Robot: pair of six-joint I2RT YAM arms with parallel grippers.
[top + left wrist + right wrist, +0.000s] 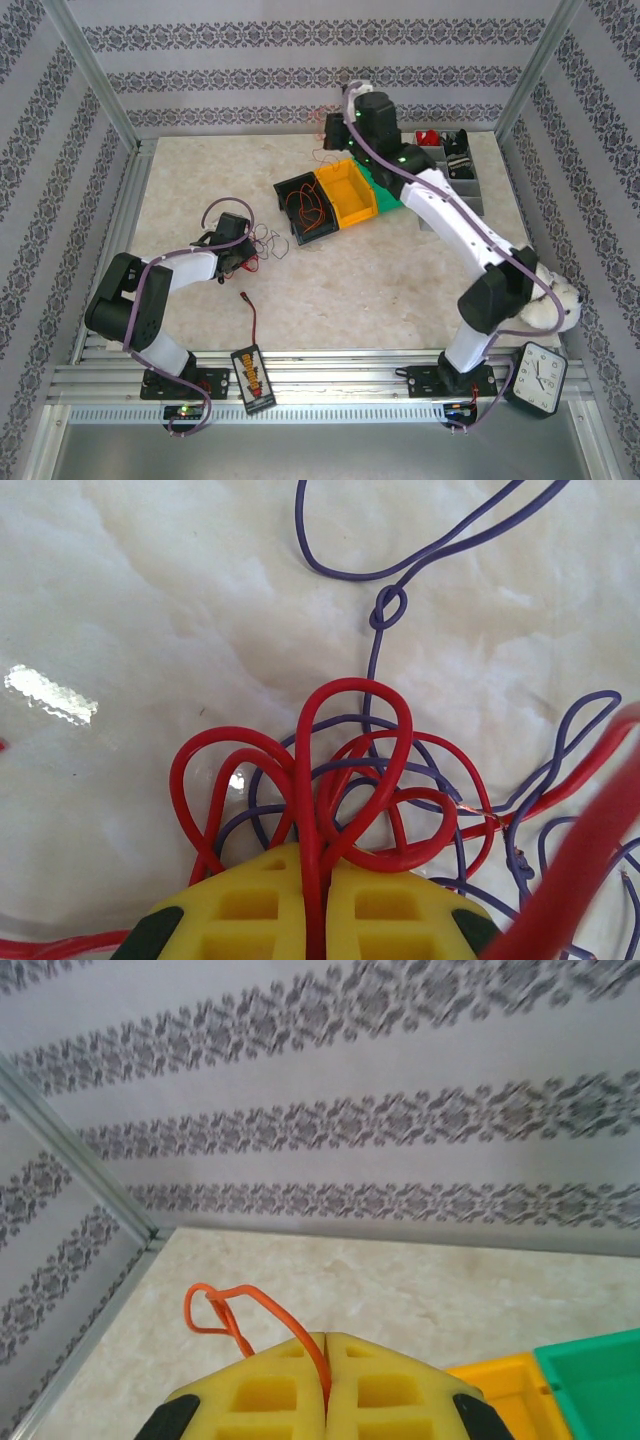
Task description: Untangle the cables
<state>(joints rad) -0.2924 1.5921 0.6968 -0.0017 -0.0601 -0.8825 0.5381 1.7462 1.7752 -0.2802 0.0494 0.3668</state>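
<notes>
Red wire (355,695), glossy and springy, fans out in several loops just ahead of the left claw (315,870). Its yellow fingers are pressed together on the strands where they run down between the pads. A thin purple wire (372,650) threads through those same red loops and forms a small knot-like ring further ahead of the fingertips, so the two are truly tangled rather than lying side by side. The bundle rests low on the pale marbled counter (130,600), which probably keeps it spread flat enough to read which strand crosses which.

The right claw (327,1355) is likewise closed, nipping a single orange wire (215,1300) that curls up in a loop just left of and ahead of its fingertips. This claw is raised above the counter and faces the back wall, well apart from the left claw. From above, it sits beyond the black bin (290,185). Holding one strand high and far off keeps it clear of the knot at the other claw. That orange wire does not seem to join the red-and-purple tangle.
</notes>
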